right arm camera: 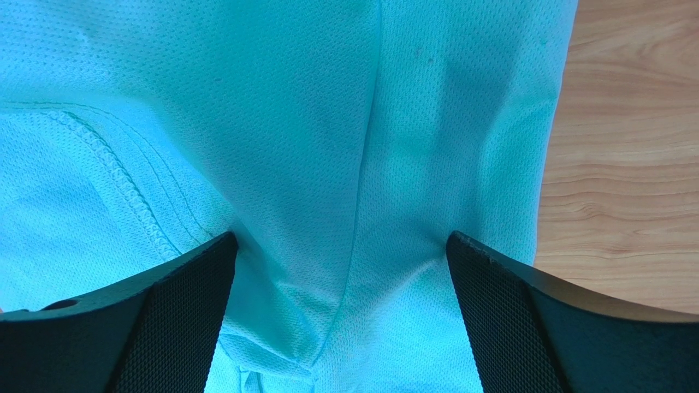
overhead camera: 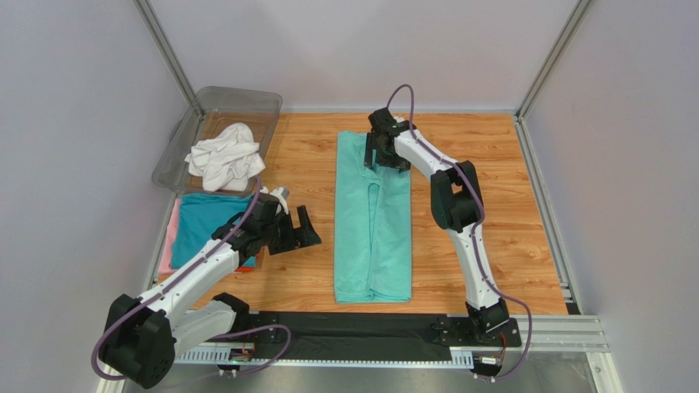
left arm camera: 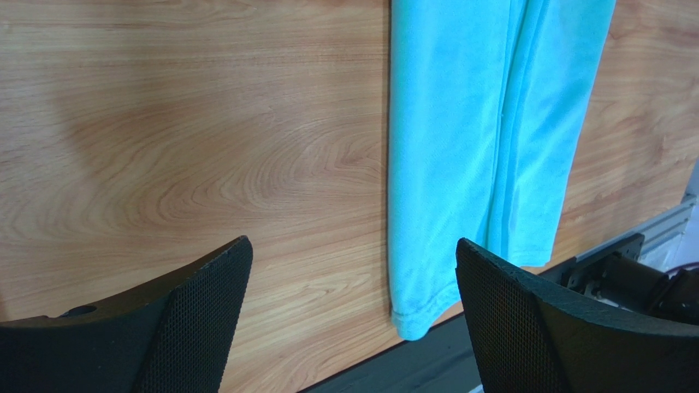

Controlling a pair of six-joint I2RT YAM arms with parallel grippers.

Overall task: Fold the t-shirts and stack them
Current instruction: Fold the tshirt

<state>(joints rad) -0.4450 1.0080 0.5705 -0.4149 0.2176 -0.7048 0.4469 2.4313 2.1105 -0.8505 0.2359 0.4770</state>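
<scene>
Spread fingers of the right gripper straddle the far end of the mint t-shirt, a long strip on the tabletop; best pinch both layers evenly, while the left gripper, equally spread, hovers left of it.

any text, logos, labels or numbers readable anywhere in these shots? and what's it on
None: no readable word, label, brand or number shows in any view.
The mint green t-shirt is plain cloth; the right wrist view shows only its weave and stitching.
The white t-shirt, the teal-blue t-shirt and the clear bin show no print or tag.
</scene>
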